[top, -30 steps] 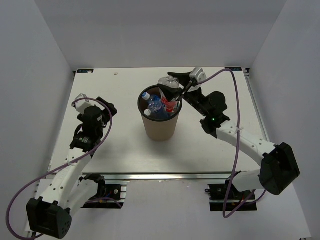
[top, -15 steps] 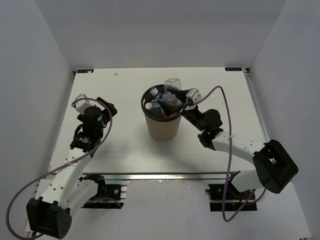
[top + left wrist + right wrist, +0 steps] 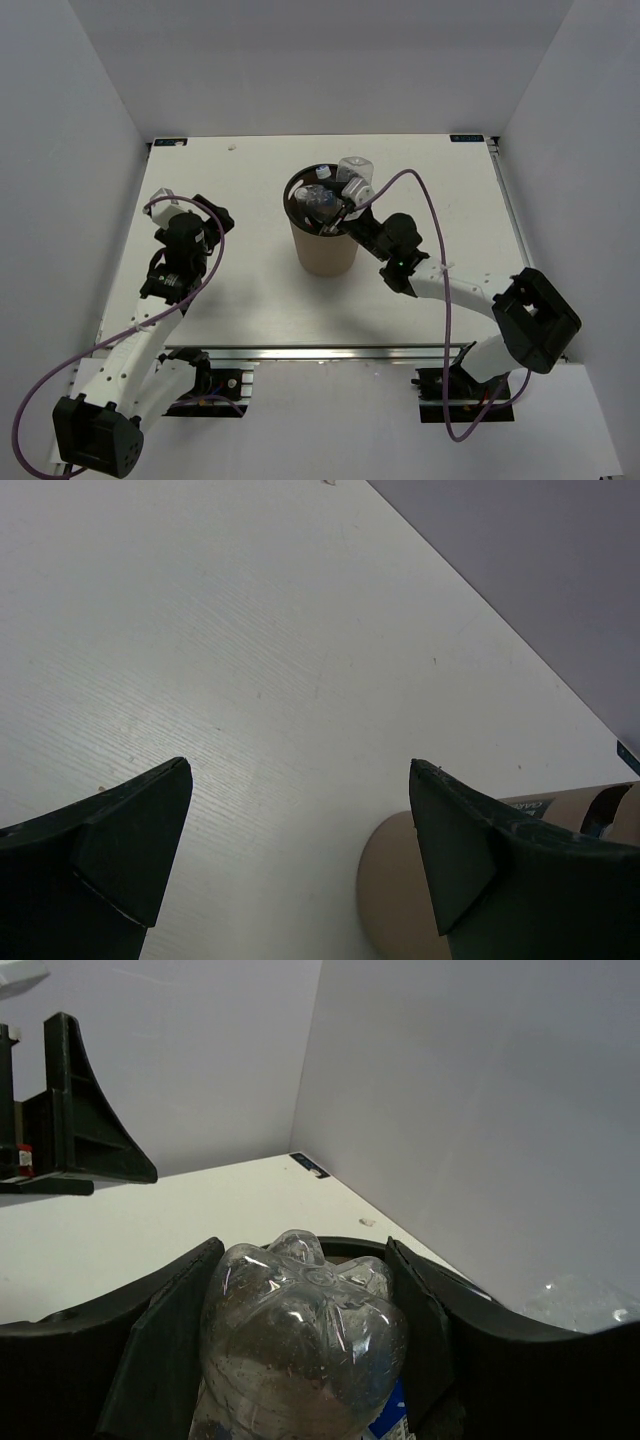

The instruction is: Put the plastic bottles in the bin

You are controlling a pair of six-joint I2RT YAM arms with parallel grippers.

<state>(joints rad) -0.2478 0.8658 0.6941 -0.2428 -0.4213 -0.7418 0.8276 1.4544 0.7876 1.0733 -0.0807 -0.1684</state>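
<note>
You see left arm (image 3: 140, 335): white links, black joint housings | right arm (image 3: 455, 290): same white-and-black build, black base block | purple cable (image 3: 222, 238): one loops along each arm | fingers (image 3: 120, 850): dark, matte, wedge-shaped

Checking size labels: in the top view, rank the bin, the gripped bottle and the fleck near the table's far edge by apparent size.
1. bin, clearly largest.
2. bottle, though only its upper part shows above the rim.
3. fleck, tiny.

Right gripper (image 3: 347, 203) (clamping 1 bottle (image 3: 354, 170)) has swung in — lowering over the bin (image 3: 322, 255).
</note>
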